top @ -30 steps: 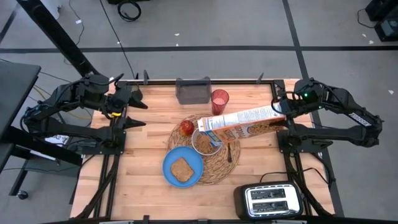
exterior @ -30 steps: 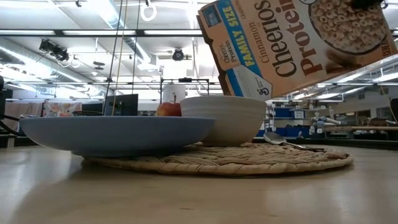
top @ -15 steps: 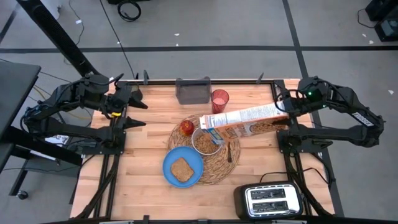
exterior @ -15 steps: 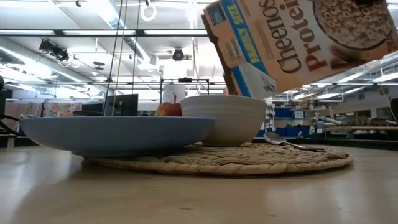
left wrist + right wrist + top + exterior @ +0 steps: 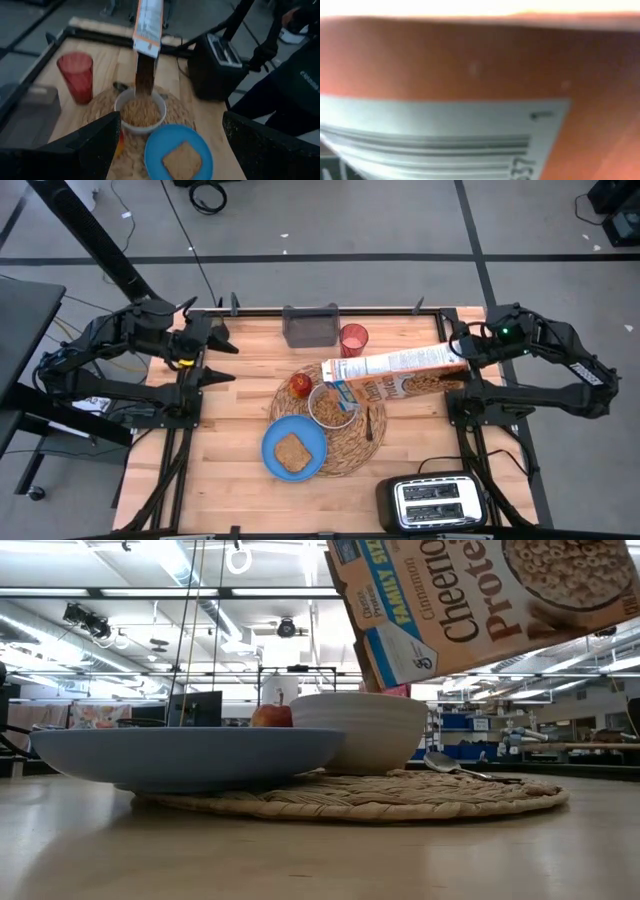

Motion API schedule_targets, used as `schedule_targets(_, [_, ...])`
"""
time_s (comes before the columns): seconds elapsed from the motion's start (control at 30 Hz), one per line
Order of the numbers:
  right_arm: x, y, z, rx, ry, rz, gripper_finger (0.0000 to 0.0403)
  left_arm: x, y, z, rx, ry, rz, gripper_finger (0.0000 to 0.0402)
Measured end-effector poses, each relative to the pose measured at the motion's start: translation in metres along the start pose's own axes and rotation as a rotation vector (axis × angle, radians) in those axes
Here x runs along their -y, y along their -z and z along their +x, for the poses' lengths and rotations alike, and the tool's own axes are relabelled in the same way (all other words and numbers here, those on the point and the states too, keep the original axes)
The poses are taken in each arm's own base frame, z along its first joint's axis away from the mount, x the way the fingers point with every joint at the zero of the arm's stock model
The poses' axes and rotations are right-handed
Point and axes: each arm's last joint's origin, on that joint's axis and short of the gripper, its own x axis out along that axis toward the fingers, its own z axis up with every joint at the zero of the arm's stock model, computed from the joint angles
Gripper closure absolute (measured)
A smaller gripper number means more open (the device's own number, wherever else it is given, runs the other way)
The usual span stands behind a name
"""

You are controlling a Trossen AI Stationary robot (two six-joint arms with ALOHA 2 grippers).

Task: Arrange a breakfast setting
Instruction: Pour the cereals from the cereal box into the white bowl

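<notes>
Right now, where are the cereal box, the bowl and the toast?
cereal box [image 5: 395, 366], high view, middle of its upward-facing side panel.
bowl [image 5: 126, 98], left wrist view, white rim beside the cereal.
toast [image 5: 292, 452], high view, centre of the slice on the blue plate.

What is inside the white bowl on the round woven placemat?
The white bowl holds tan cereal, with more streaming in from the tilted Cheerios Protein box that the right gripper holds. The cereal covers the bowl's bottom, so nothing beneath it shows.
</notes>
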Motion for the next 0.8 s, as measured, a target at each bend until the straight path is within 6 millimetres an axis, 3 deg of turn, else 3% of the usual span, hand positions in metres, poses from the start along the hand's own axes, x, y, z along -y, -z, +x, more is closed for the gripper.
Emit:
schedule_targets(0.47, [-0.012, 0.032, -0.003, 0.092, 0.005, 0.068, 0.0168, 0.002, -0.018, -0.002, 0.185, -0.011, 0.084, 0.0047])
schedule_targets(0.8, [-0.022, 0.054, -0.011, 0.184, 0.039, 0.123, 0.0168, -0.001, -0.030, 0.007, 0.277, -0.038, -0.156, 0.0047])
